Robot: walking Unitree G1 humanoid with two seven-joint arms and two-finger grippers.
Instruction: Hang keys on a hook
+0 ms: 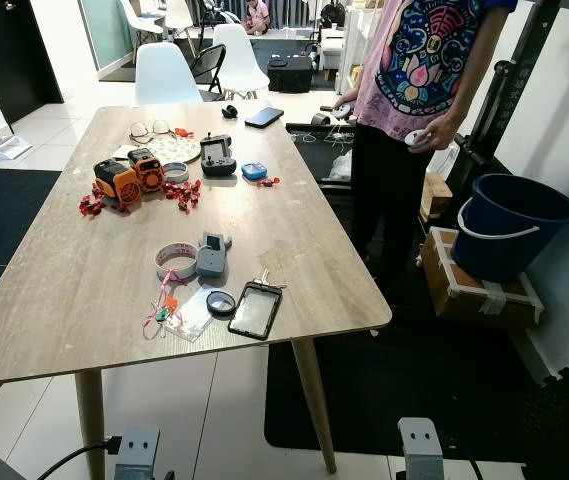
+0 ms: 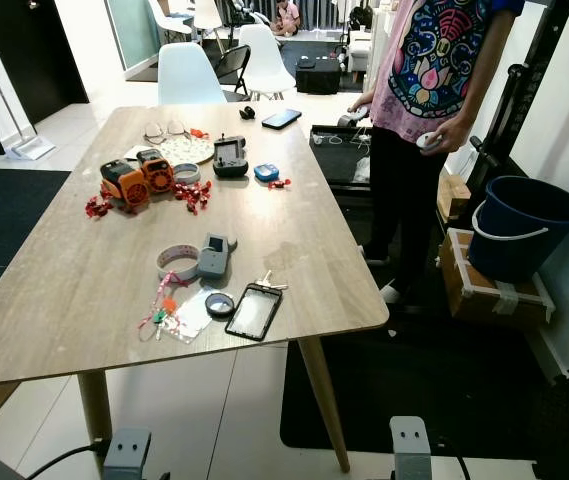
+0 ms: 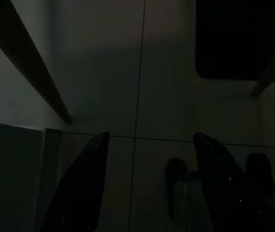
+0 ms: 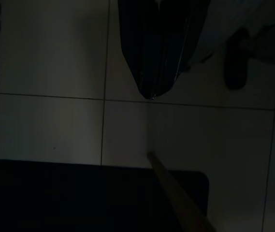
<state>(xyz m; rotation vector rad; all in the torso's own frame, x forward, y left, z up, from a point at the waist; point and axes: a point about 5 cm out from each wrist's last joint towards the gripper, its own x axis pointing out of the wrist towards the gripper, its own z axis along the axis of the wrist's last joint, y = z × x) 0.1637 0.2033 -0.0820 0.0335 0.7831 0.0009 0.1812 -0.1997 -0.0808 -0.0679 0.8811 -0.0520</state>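
**A:** any readable writing or brands in this one? and where are the keys?

**B:** no text I can make out, everything's too small. The shirt on the person at the table's far right side has a bright print, but no words I can read. Keys lie flat on the table near the front edge, touching the top end of a black phone. Just left of the phone is a small round lens, then a clear card with a pink strap. Behind those, a tape roll beside a grey box.

**A:** and the arms?

**B:** both hang low in front of the table, pointing at the tile floor. Left gripper has its two fingers spread wide with nothing between them. Right gripper has its fingers pressed together into one dark tip, empty, with a table leg close by. Wrist views are really dark.

**A:** person's hands?

**B:** each holds a small white controller, one hand down by the hip.
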